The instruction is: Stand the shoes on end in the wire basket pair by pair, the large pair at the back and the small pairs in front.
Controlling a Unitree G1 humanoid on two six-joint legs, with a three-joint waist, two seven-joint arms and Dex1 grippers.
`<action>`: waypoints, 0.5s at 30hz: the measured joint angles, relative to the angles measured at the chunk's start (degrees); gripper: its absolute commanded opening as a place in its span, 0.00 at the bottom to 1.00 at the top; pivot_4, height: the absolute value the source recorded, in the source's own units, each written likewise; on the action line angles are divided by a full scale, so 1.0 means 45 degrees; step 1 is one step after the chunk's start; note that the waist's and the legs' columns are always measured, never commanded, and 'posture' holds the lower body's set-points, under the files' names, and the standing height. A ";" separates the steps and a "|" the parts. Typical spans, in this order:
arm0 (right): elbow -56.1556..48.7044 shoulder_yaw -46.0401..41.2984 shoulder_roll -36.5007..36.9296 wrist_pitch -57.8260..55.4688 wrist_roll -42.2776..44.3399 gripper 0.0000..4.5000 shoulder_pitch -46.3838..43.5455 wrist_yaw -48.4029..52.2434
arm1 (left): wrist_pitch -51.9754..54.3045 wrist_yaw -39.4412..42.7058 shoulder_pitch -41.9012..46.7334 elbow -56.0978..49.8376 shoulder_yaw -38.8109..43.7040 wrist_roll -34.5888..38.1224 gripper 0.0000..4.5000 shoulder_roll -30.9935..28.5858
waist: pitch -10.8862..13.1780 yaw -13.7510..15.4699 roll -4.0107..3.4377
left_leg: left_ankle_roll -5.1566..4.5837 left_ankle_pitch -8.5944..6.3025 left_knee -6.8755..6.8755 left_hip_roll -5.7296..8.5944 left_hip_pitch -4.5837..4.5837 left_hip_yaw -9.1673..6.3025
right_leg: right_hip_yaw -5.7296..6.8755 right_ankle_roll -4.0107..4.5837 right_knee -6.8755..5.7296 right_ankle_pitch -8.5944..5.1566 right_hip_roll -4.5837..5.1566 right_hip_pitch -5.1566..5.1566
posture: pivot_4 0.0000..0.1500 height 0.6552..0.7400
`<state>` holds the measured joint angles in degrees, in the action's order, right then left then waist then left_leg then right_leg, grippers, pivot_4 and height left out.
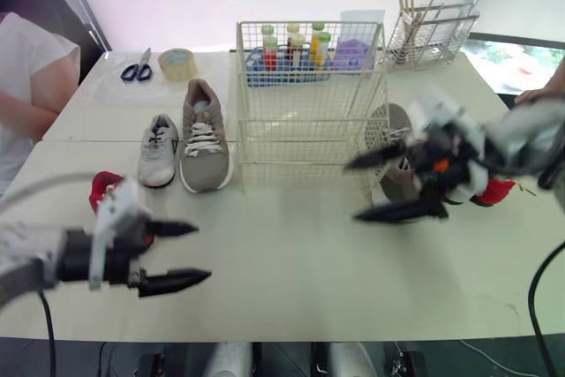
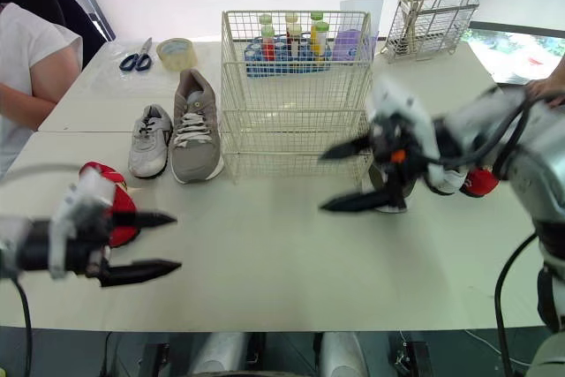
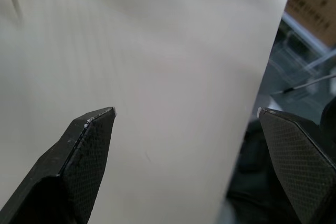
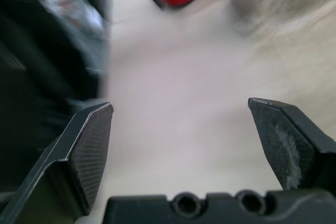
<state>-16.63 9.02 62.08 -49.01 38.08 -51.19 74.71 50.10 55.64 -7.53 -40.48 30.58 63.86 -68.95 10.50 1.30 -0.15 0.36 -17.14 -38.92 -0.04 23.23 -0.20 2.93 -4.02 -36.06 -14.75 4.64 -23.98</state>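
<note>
Evidently, no shoe had yet been stood in the wire basket (image 1: 309, 103), which was seen empty on the table (image 1: 291, 289). Just left of the basket, a large grey shoe (image 1: 205, 134) and a small pale shoe (image 1: 158, 149) were laid flat side by side, toes toward the robot, presumably so that each could be taken from the front. Further left of the basket and nearer the robot, a red shoe (image 1: 104, 187) was partly hidden behind the left gripper (image 1: 203, 252), whose fingers were spread wide with nothing between them. Right of the basket, the right gripper (image 1: 351, 191) was likewise held wide and empty. Behind it, another grey shoe (image 1: 395, 152) and a second red shoe (image 1: 496, 190) were partly covered. The wide spread was judged to be readiness for a first grasp, probably of a large shoe, since the back of the basket was to be filled first.
</note>
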 measured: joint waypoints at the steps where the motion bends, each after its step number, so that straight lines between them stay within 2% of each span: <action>1: 0.0699 0.0824 -0.0227 0.0909 -0.1005 0.99 -0.0343 0.0332 | 0.0190 0.0037 -0.0001 -0.0262 -0.0071 0.0209 1.00 -0.0044 | 0.0001 -0.0140 0.0002 | -0.0002 0.0000 0.0000 0.0003 -0.0005 0.0007 | -0.0004 -0.0011 -0.0003 -0.0003 0.0005 0.0013 | 1.00 1.00; 4: 0.2738 0.2346 -0.0892 0.2586 -0.2979 0.99 -0.0762 0.1071 | 0.0492 -0.0288 0.0358 -0.0411 -0.0112 0.0669 1.00 -0.0035 | 0.0030 -0.0302 0.0029 | -0.0002 0.0004 -0.0009 0.0006 0.0052 0.0028 | -0.0033 -0.0131 -0.0020 0.0065 0.0000 -0.0064 | 1.00 1.00; 6: 0.3868 0.2920 -0.1268 0.3694 -0.4033 0.99 -0.1277 0.1522 | 0.0563 -0.0717 0.0724 -0.0398 -0.0030 0.0977 1.00 -0.0029 | 0.0036 -0.0410 0.0023 | 0.0007 0.0010 -0.0006 0.0008 0.0052 0.0040 | -0.0046 -0.0143 -0.0032 0.0071 -0.0002 -0.0076 | 1.00 1.00; 10: 0.5304 0.3394 -0.1788 0.5433 -0.5598 0.99 -0.1841 0.1990 | 0.0663 -0.1444 0.0856 -0.0311 0.0002 0.1136 1.00 0.0406 | 0.0034 -0.0468 0.0025 | 0.0012 0.0012 -0.0008 0.0004 0.0040 0.0041 | -0.0053 -0.0144 -0.0036 0.0072 -0.0014 -0.0070 | 1.00 1.00; 14: 0.6627 0.3816 -0.2516 0.6520 -0.6831 0.99 -0.1841 0.2323 | 0.0575 -0.1914 0.0294 -0.0266 -0.0178 0.0603 1.00 0.1236 | 0.0035 -0.0477 0.0024 | 0.0022 0.0018 -0.0012 0.0004 0.0033 0.0058 | -0.0080 -0.0147 -0.0055 0.0074 -0.0019 -0.0078 | 1.00 1.00; 15: 0.6685 0.3864 -0.2641 0.6637 -0.6966 0.94 -0.1841 0.2443 | 0.0483 -0.2028 0.0157 -0.0270 -0.0353 0.0443 1.00 0.1533 | 0.0034 -0.0472 0.0022 | 0.0023 0.0019 -0.0011 0.0004 0.0031 0.0060 | -0.0089 -0.0147 -0.0057 0.0074 -0.0019 -0.0079 | 1.00 1.00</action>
<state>13.45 26.40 50.20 -19.15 6.73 -59.48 85.71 52.27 46.51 -6.82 -41.69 28.99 65.85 -62.05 10.66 -0.82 -0.05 0.47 -17.05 -38.97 -0.02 23.37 0.07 2.53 -4.68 -36.31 -14.42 4.55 -24.34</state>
